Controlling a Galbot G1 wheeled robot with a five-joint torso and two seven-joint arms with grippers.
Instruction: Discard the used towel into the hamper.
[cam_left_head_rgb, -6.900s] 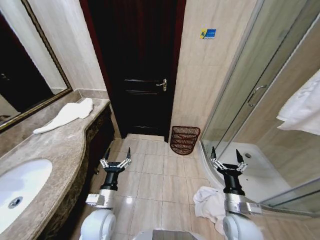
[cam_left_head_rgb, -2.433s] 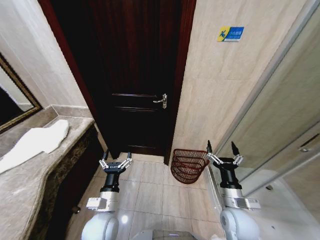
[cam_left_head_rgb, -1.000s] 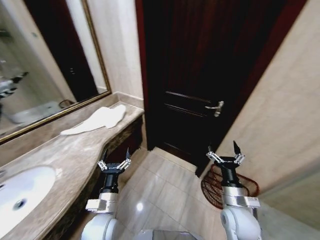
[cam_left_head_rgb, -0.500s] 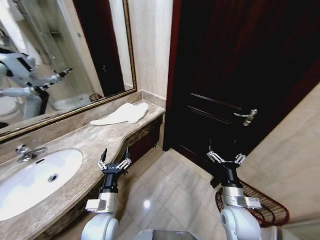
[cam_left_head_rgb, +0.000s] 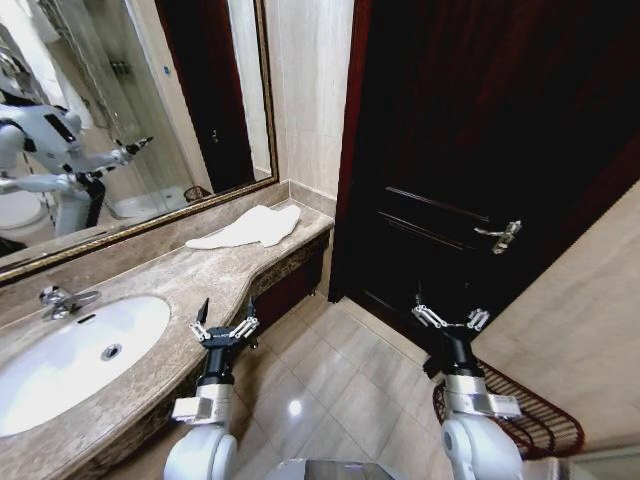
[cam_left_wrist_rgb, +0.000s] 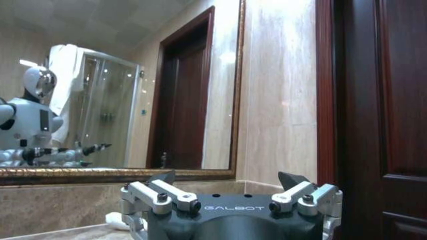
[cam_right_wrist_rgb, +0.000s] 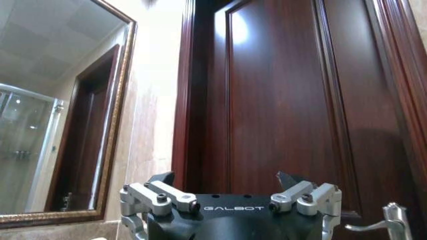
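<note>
While the towel (cam_left_head_rgb: 247, 227) lies on the table (cam_left_head_rgb: 150, 290), we carry our left tool (cam_left_head_rgb: 224, 325) and right tool (cam_left_head_rgb: 447, 318) spread and empty, hamper (cam_left_head_rgb: 520, 415) beside us.

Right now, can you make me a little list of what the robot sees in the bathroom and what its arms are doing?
towel: white towel lying on the counter near the door end
hamper: reddish-brown basket on the floor, behind the right arm
sink: white basin set in the counter
left tool: open, empty, raised beside the counter edge
right tool: open, empty, raised before the dark door
</note>
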